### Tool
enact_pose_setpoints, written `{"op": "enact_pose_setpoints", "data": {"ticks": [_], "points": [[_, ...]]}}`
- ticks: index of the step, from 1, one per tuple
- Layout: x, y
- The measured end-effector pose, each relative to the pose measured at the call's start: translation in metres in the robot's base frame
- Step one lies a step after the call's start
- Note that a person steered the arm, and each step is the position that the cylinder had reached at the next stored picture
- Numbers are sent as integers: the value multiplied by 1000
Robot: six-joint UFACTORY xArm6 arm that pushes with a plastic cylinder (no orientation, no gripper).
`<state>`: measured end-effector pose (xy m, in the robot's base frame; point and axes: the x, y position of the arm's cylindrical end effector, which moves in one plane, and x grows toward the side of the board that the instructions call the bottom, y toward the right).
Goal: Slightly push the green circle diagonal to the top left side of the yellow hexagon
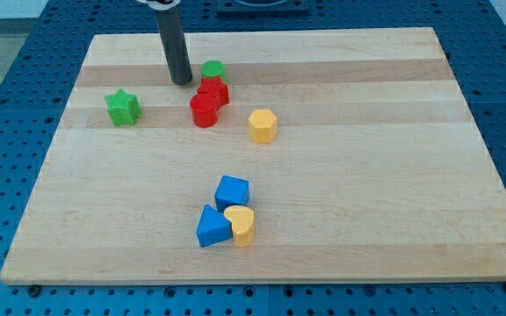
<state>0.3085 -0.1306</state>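
The green circle (213, 69) sits near the view's top centre, touching a red block (213, 91) just below it. The yellow hexagon (263, 125) lies lower and to the right of them. My tip (181, 82) is the lower end of the dark rod. It stands just left of the green circle, with a small gap between them. A second red block (203, 111), round in shape, lies below the first red one.
A green star (123, 107) lies at the view's left. A blue cube (232, 191), a blue triangular block (212, 227) and a yellow heart (241, 225) cluster near the view's bottom centre. The wooden board (393, 175) rests on a blue perforated table.
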Motion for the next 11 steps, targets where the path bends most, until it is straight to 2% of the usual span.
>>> {"op": "enact_pose_setpoints", "data": {"ticks": [2,5,8,11], "points": [[3,29],[-7,-1],[-22,17],[-21,129]]}}
